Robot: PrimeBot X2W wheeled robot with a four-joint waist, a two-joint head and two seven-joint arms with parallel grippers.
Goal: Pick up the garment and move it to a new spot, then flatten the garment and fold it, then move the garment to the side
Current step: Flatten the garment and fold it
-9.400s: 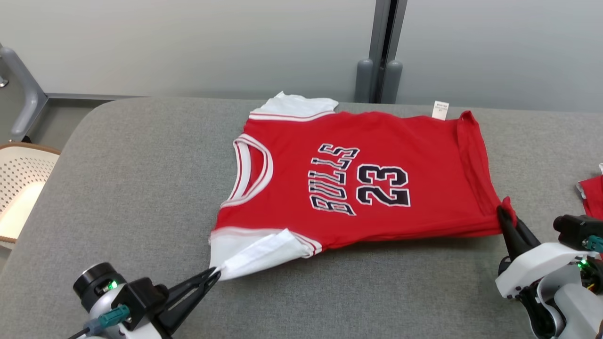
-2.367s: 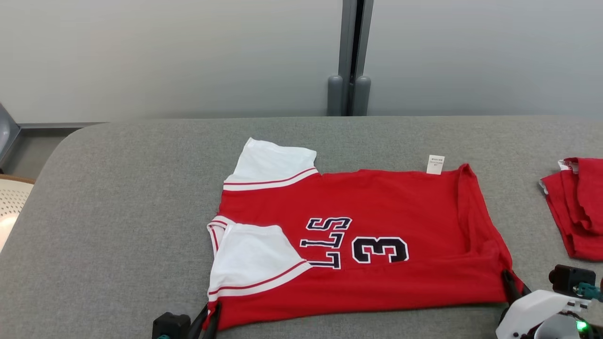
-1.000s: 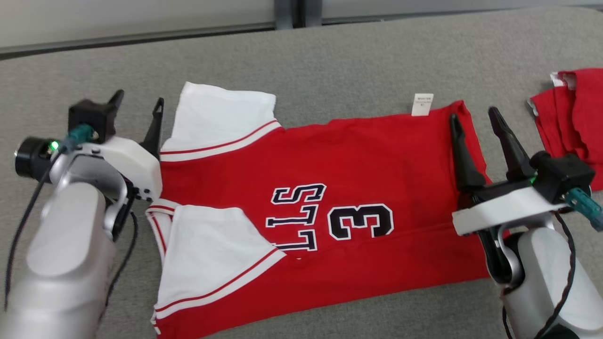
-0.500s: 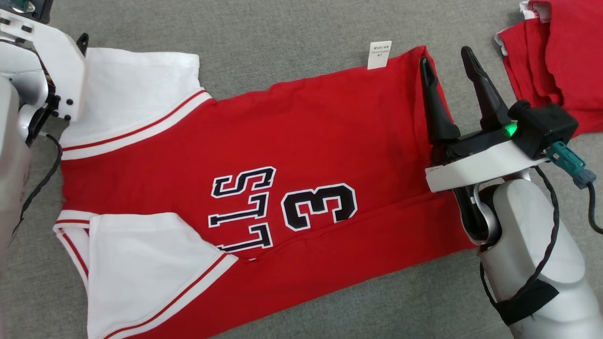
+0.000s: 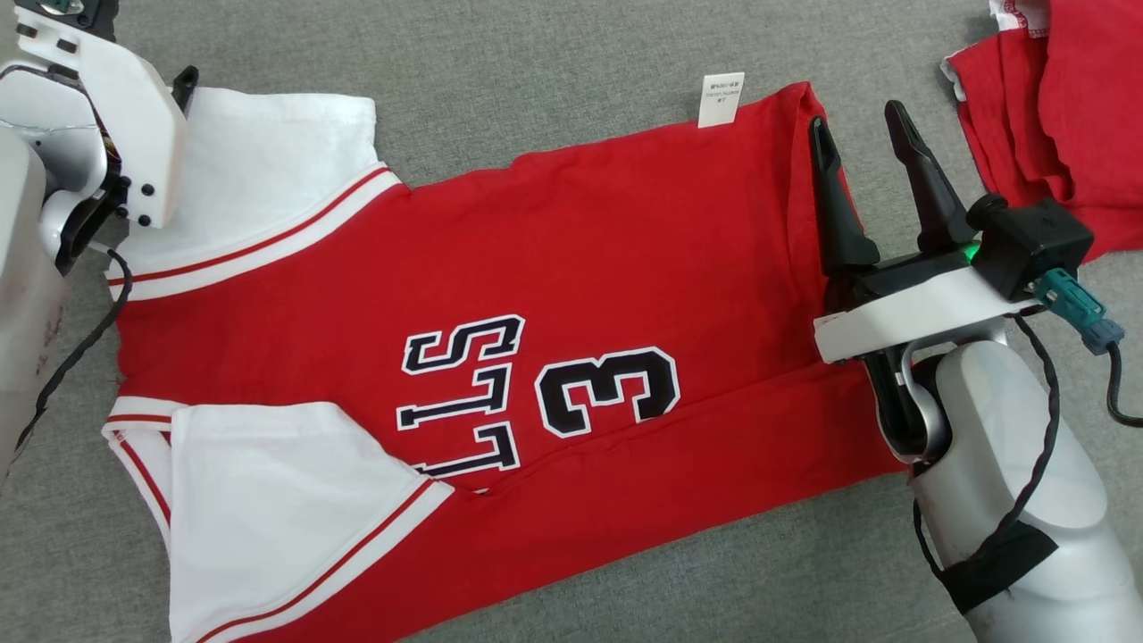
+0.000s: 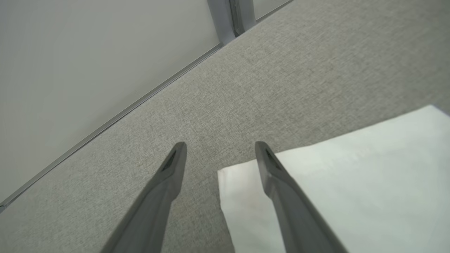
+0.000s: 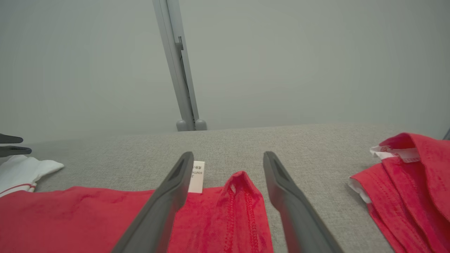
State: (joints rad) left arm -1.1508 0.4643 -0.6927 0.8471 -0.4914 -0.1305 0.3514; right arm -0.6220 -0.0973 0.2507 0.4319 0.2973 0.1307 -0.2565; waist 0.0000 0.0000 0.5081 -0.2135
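Across the middle of the grey desk (image 5: pixel 500 54) lay the garment (image 5: pixel 625 241), a red jersey spread flat with its hem toward the right edge. Its near long side was already turned over the front, so that the near white sleeve (image 5: pixel 277 500) covered part of the lettering. A second red garment (image 5: pixel 1054 107) sat bunched toward the far right corner, apart from the first. My right gripper (image 5: pixel 855 118) hovered at the far corner of the hem, fingers spread wide and holding nothing, one finger above the cloth and the other just past it. My left gripper (image 6: pixel 218 146) stood at the far white sleeve (image 5: pixel 268 170), fingers likewise spread and empty, straddling that sleeve's outer corner. A small white label (image 5: pixel 720 98) projected from the jersey's far side. The step in hand, as I judged it, was the second lengthwise fold. The next move would call for both grippers to descend, pinch the far side at sleeve and hem together, and carry it evenly toward the near edge.
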